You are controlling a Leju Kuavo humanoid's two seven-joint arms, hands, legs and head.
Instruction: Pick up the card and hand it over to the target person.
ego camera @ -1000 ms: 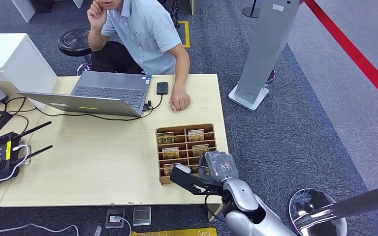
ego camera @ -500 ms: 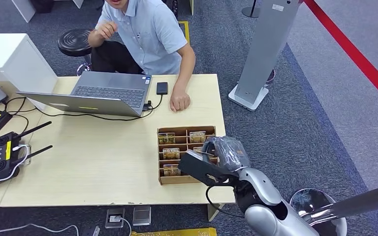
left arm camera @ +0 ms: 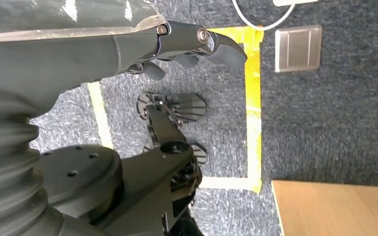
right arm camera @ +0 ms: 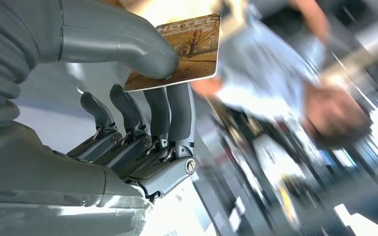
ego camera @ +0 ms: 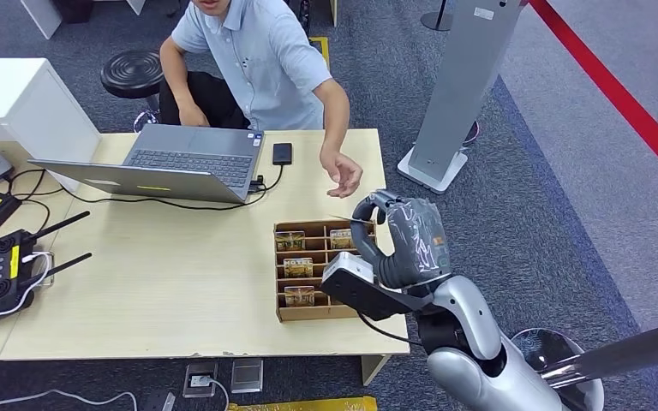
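The head view looks from high on the robot, forward and down, over the whole table (ego camera: 180, 282), with the person (ego camera: 257, 60) at its far edge and carpeted floor to the right. The right wrist view sits close behind the right hand (right arm camera: 128, 123), looking along its fingers (right arm camera: 177, 113) toward the far side; the card (right arm camera: 187, 49) is near and sharp, and the person behind it is blurred. These two views share the right hand (ego camera: 398, 244), the card and the person. The left wrist view sits close behind the left hand (left arm camera: 128, 44) and faces down at the floor (left arm camera: 325, 108); it shares with the head view a corner of the table (left arm camera: 334, 206).
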